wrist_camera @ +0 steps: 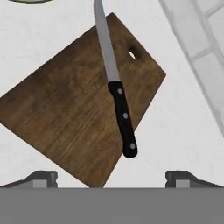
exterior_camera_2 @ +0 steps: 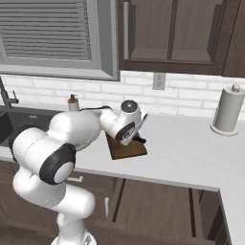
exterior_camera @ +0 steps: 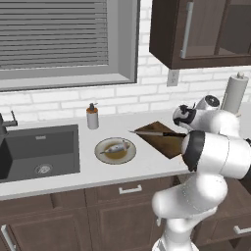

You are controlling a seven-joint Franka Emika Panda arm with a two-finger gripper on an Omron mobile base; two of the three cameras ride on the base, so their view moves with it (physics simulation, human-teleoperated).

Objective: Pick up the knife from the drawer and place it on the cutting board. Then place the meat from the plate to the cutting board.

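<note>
Silver knife (wrist_camera: 115,83) lies on the board (wrist_camera: 65,109); our gripper (wrist_camera: 111,177) hangs empty, jaws spread. Reaching for the meat (exterior_camera: 116,147), we might nudge the overhanging blade.

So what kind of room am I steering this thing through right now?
A home kitchen, rendered in simulation: a sink set into a white counter, dark wooden cabinets on a brick-tiled wall, and a knife lying across a cutting board.

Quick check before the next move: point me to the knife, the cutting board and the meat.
knife (wrist_camera: 122,114): hand view, on the black handle.
cutting board (wrist_camera: 70,118): hand view, bare wood left of the knife.
meat (exterior_camera: 116,147): left base view, middle of the pale lump on the plate.
</note>
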